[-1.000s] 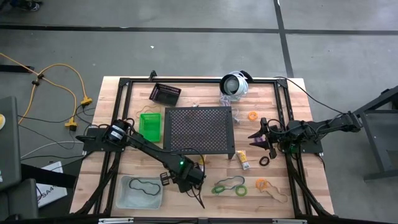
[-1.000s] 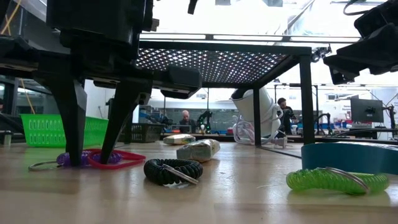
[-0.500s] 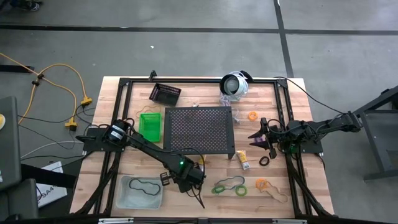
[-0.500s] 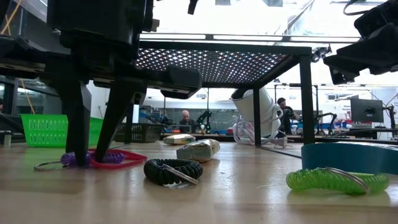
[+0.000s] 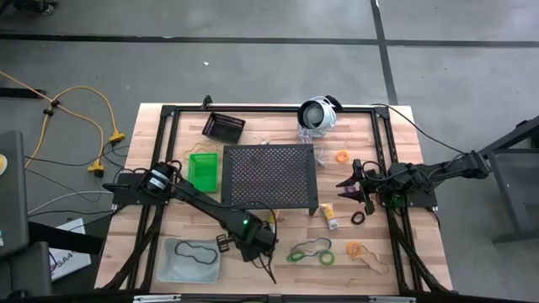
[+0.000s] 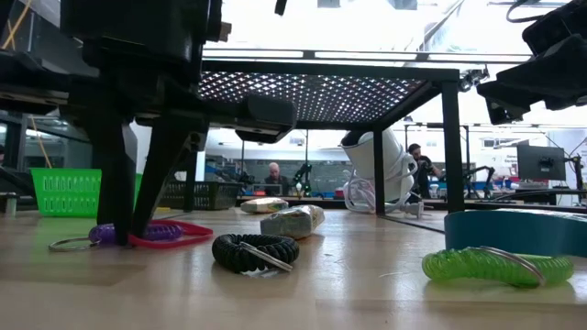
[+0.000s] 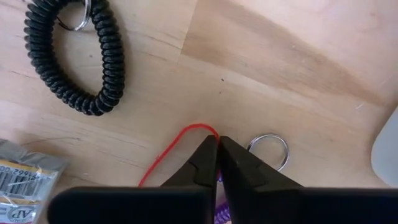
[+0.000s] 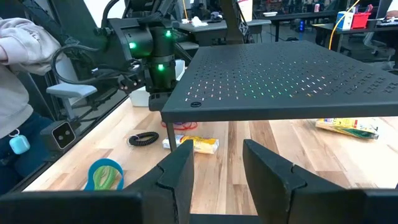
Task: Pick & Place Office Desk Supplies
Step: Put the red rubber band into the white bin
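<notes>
My left gripper points straight down near the table's front edge, shut where a purple coil loop with a key ring and a red rubber band lie on the wood. A black coil loop lies just beside them, and a yellow tube farther back. My right gripper waits open and level at the table's right side, touching nothing. My left gripper comes from above, its fingers pointing down, tips at the table. The red band's curved end runs in between the shut fingertips, and purple coil shows in the slit between the fingers. Both things still lie on the wood; which one the fingers have, I cannot tell.
A black perforated stand fills the table's middle. A green bin and a black bin stand far left, a clear bin near left. Green loops, orange loops and a white device lie to the right.
My left gripper has shut without moving off its place: its fingers stood apart on either side of the purple coil and have come together over the coil and the red band. Both things remain on the table.
</notes>
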Available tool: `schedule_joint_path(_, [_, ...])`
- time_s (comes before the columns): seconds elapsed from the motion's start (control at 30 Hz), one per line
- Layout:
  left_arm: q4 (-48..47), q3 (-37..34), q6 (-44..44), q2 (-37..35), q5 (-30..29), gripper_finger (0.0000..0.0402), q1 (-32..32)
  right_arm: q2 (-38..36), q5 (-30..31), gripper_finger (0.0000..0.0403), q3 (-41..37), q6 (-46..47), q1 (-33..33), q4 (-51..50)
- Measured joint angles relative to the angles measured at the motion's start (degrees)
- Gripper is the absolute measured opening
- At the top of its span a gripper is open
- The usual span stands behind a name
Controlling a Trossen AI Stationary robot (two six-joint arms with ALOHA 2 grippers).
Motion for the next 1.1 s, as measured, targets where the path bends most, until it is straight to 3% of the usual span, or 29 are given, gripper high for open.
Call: schedule_joint_path(1.1, [-4.81,3.48,-1.5,-0.14,-1.36,0.0001,-0.01,-0.01,-0.02,0.0126,-0.01,0.0,0.0,0.0])
